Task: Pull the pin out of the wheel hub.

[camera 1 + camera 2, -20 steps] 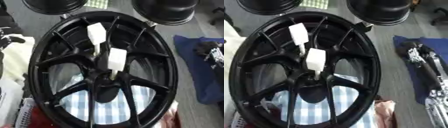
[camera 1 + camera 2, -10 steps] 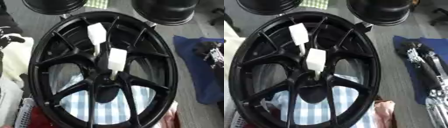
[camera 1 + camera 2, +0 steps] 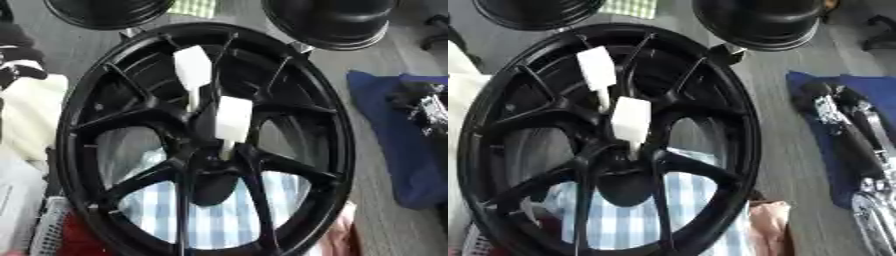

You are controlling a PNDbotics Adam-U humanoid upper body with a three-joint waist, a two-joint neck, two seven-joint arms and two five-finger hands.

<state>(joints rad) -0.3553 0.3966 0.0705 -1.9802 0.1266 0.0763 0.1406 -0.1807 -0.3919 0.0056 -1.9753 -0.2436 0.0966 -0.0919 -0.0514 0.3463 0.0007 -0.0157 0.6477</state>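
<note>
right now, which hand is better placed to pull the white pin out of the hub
Right, probably. The right hand lies beside the wheel hub over the blue cloth, roughly level with the white pin. I cannot make out a left hand in either view.

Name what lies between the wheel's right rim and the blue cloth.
Nothing. In the right eye view, only a bare grey strip of floor separates the wheel from the cloth.

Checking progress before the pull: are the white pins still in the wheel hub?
Still in. Both white pins have their narrow ends seated in the black wheel hub; no hand touches them.
</note>
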